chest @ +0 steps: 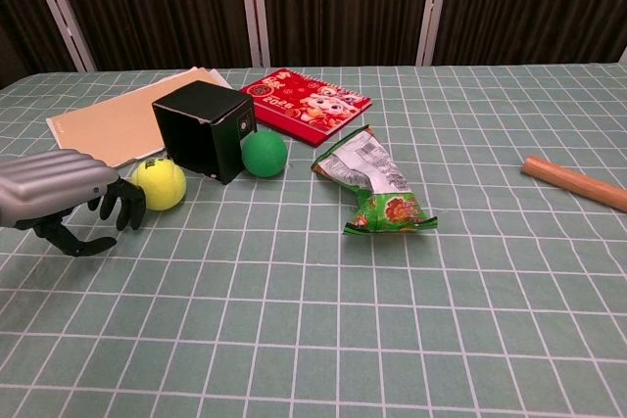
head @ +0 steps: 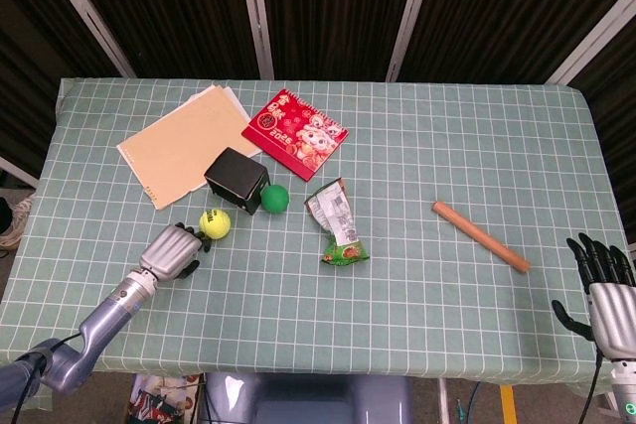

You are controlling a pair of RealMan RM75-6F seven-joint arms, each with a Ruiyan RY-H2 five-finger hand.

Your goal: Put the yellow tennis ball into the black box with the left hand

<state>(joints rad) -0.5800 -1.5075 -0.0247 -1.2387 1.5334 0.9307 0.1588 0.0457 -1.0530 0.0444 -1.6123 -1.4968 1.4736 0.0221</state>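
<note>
Green checked tablecloth (head: 417,275): black box (head: 236,180) closed-looking, contents unseen; yellow tennis ball (head: 215,222) outside, beside it; left hand (head: 171,251) unclenched, fingertips (chest: 125,205) by ball; right hand (head: 604,290) spread, idle.

Dark slatted wall (head: 328,7) behind table (head: 447,146)

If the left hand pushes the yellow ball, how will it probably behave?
The yellow ball is round and sits free on the flat cloth, so it will probably roll away from the left hand. It lies close to the black box, which may stop it. Its fuzzy surface probably gives fair grip.
</note>
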